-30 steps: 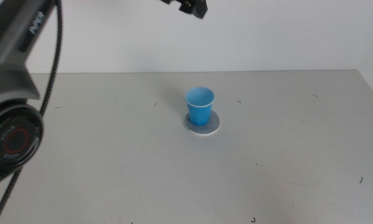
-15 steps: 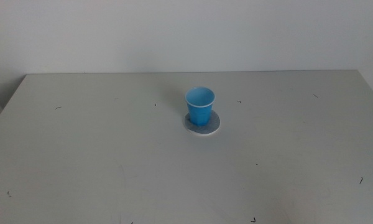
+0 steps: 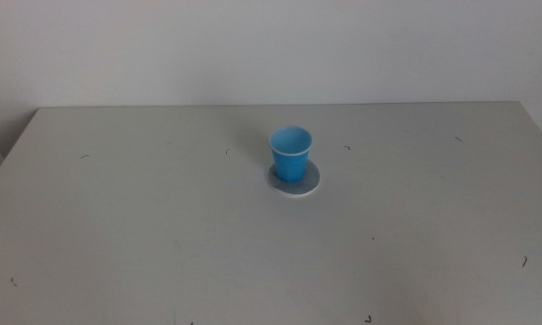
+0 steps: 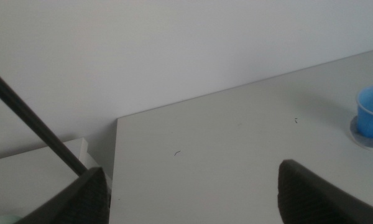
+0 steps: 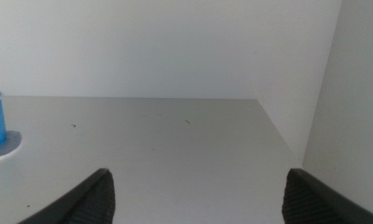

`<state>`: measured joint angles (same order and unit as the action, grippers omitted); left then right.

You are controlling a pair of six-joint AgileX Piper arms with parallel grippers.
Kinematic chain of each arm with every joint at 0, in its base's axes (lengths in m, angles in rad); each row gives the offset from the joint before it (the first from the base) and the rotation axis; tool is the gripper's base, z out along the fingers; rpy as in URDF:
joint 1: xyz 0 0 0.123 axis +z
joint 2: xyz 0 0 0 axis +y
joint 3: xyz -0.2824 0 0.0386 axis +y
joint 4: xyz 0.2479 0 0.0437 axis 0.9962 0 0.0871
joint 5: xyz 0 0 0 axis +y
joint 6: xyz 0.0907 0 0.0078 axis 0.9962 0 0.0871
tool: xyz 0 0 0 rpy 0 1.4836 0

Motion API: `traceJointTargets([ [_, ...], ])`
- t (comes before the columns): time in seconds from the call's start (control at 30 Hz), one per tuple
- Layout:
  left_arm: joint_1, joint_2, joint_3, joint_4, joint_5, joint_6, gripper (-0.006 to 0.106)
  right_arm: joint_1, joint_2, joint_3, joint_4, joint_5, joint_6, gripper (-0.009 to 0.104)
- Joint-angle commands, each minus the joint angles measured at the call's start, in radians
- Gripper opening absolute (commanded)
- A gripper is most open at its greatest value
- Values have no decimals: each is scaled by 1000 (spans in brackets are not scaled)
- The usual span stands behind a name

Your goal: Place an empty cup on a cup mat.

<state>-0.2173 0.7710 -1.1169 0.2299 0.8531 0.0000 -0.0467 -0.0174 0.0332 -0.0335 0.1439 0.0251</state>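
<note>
Both pincers stand back from the cup, neither one showing in the middle view. The left pincer (image 4: pixel 193 193) has its jaws spread wide with nothing between them, out near the counter's (image 3: pixel 163 235) left edge, well apart from the cup (image 3: pixel 291 153). The right pincer (image 5: pixel 196 193) is likewise spread wide and empty, by the counter's right edge, also well apart from the cup. The cup stands upright, mouth up, on the cup mat (image 3: pixel 312 181), resting a little toward the mat's far-left side so more grey shows in front and to the right. To my eye the placing is done, and neither arm is clearly the nearer.
</note>
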Motion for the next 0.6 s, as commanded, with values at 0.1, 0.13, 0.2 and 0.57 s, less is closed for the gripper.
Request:
traceJointTargets([
  [0.1,78,-208,298,-16,-337,-25,105,2,-19,-12,-9,-78,-8,94],
  [0.13,87,-244,358,-21,-373,-28,105,2,-19,-12,-9,-78,-8,94],
  [0.2,99,-307,476,-35,-438,-30,105,2,-19,-12,-9,-78,-8,94],
  [0.57,108,-654,1027,-125,-831,-57,105,2,-19,-12,-9,-78,-8,94],
])
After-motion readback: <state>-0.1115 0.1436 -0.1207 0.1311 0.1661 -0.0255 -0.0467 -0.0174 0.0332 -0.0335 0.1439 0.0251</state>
